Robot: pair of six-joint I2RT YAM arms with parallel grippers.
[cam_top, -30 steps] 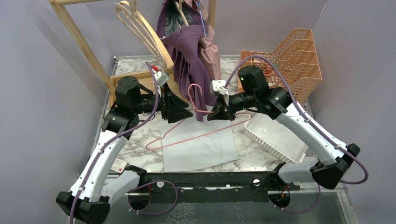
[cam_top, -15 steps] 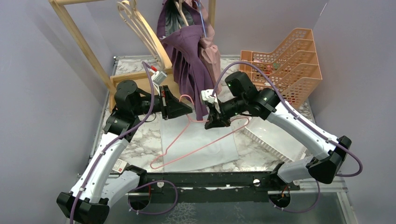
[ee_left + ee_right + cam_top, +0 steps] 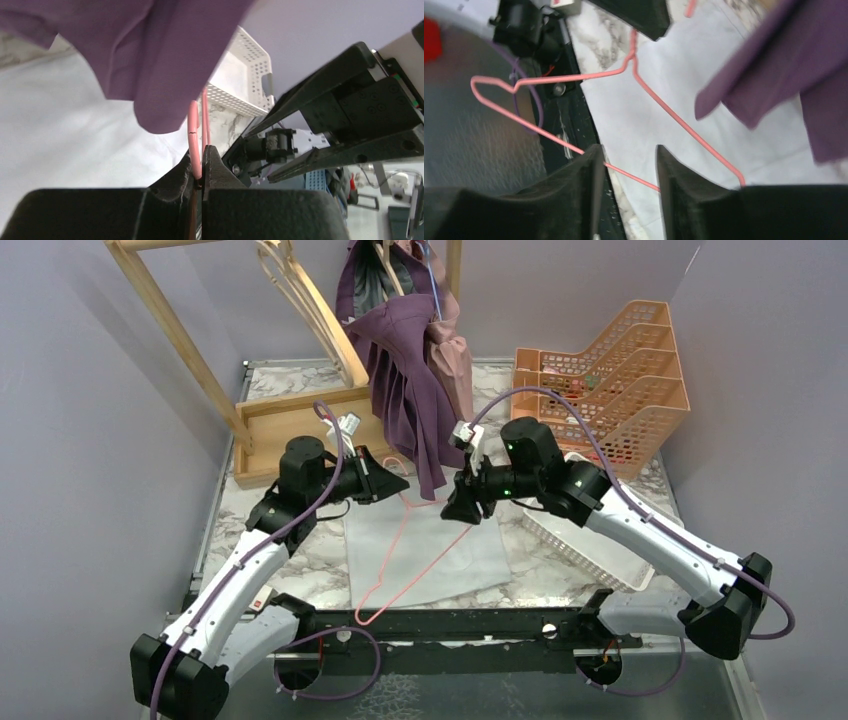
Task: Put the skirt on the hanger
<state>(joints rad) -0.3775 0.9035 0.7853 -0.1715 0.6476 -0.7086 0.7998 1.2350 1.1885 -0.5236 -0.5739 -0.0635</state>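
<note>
A white skirt (image 3: 445, 552) lies flat on the marble table between the arms. My left gripper (image 3: 398, 483) is shut on the neck of a pink wire hanger (image 3: 366, 616), whose frame slopes down over the skirt toward the near table edge. The left wrist view shows the pink wire (image 3: 194, 130) pinched between the fingers (image 3: 214, 167). My right gripper (image 3: 458, 510) stands open just right of the hanger. In the right wrist view the hanger (image 3: 664, 96) runs over the skirt (image 3: 644, 130), one wire passing behind the gap of the open right gripper (image 3: 626, 161) without being held.
Purple garments (image 3: 410, 360) hang from a wooden rack (image 3: 300, 425) at the back, their hem just above both grippers. A white perforated basket (image 3: 590, 540) lies at the right, with orange stacked trays (image 3: 620, 370) behind it. Wooden hangers (image 3: 310, 300) hang at the back left.
The left gripper closed on the hanger's neck and the right gripper let go and opened. The hanger swung down, its frame now pointing toward the near edge.
</note>
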